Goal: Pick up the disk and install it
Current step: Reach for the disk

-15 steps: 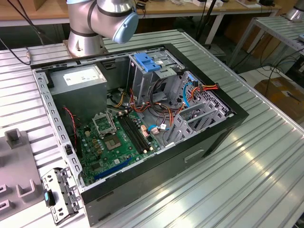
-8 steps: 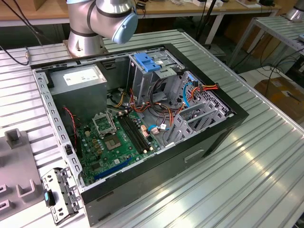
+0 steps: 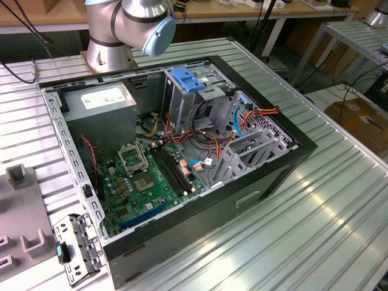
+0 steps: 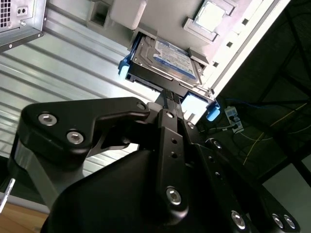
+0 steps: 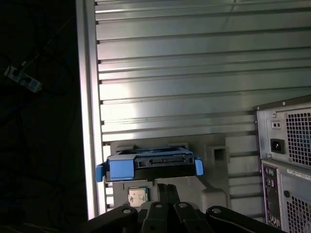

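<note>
Disk (image 4: 165,60) stands just ahead of my gripper (image 4: 168,93), resting on a grey holder (image 5: 216,167). My fingers are pressed together, gripping nothing.

Flat rectangular disk (image 4: 165,59), dark grey, with a metal top plate and a blue-and-white label, framed by a bright blue carrier rail with a blue tab at each end. Standing on edge, label facing sideways, seated in a pale grey holder (image 4: 121,14) on the ribbed tabletop (image 4: 73,63) — just beyond the tips of the jaws, straight ahead of them. In the first wrist view, disk (image 5: 150,164) seen edge-on — dark connector edge facing the jaws, long side across their line.
</note>
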{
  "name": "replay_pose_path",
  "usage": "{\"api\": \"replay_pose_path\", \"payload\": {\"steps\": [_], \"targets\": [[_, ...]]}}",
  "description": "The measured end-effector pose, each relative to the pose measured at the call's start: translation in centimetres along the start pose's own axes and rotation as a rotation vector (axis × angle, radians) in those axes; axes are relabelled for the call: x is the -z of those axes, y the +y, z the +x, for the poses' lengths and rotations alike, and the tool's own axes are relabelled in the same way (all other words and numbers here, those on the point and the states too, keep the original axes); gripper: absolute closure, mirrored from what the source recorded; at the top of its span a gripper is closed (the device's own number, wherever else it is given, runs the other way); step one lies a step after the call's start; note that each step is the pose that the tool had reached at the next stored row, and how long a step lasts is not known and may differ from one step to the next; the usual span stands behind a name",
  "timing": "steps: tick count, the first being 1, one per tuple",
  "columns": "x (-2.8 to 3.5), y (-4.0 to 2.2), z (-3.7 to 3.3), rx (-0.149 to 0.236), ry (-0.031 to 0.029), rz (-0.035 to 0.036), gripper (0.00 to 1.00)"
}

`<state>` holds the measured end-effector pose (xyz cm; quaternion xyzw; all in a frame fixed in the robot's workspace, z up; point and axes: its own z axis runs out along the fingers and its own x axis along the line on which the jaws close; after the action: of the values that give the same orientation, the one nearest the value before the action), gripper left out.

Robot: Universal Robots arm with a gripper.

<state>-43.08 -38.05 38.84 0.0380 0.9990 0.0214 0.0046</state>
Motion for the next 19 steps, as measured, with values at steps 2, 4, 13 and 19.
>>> {"api": "replay_pose_path", "payload": {"steps": [2, 4, 13, 19], "targets": [[0.00, 0.00, 0.00, 0.000, 0.0000, 0.0000, 0.89], [0.00, 0.00, 0.00, 0.000, 0.0001, 0.0000, 0.89], [0.01, -0.04, 0.65, 0.000, 0.0000, 0.0000, 0.89], [0.01, -0.02, 1.65, 0.000, 0.0000, 0.0000, 0.89]]}}
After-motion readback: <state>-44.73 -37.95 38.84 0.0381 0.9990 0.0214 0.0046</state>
